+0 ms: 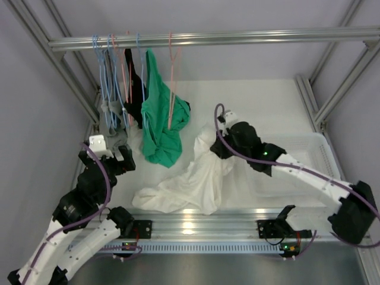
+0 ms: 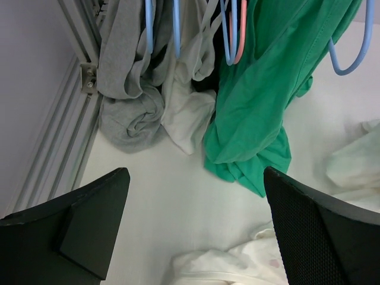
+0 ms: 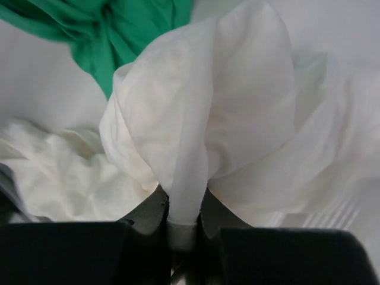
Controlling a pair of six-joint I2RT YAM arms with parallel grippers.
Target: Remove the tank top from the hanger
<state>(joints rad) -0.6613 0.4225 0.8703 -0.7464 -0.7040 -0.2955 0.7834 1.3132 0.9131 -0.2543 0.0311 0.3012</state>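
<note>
A white tank top (image 1: 190, 184) lies crumpled on the table, one end lifted. My right gripper (image 1: 218, 142) is shut on a fold of it; in the right wrist view the white cloth (image 3: 202, 107) rises from between the closed fingers of the gripper (image 3: 183, 217). No hanger shows in this white cloth. A green garment (image 1: 159, 119) hangs from a blue hanger (image 1: 171, 77) on the rail (image 1: 208, 38). My left gripper (image 1: 122, 160) is open and empty at the left, its jaws wide (image 2: 195, 184) over bare table below the green garment (image 2: 261, 101).
Several blue hangers (image 1: 110, 65) and pink hangers crowd the rail's left end, with a black garment (image 1: 135, 89), a grey garment (image 2: 127, 89) and another white one (image 2: 187, 101). A white bin (image 1: 309, 166) stands at the right. Frame posts flank the table.
</note>
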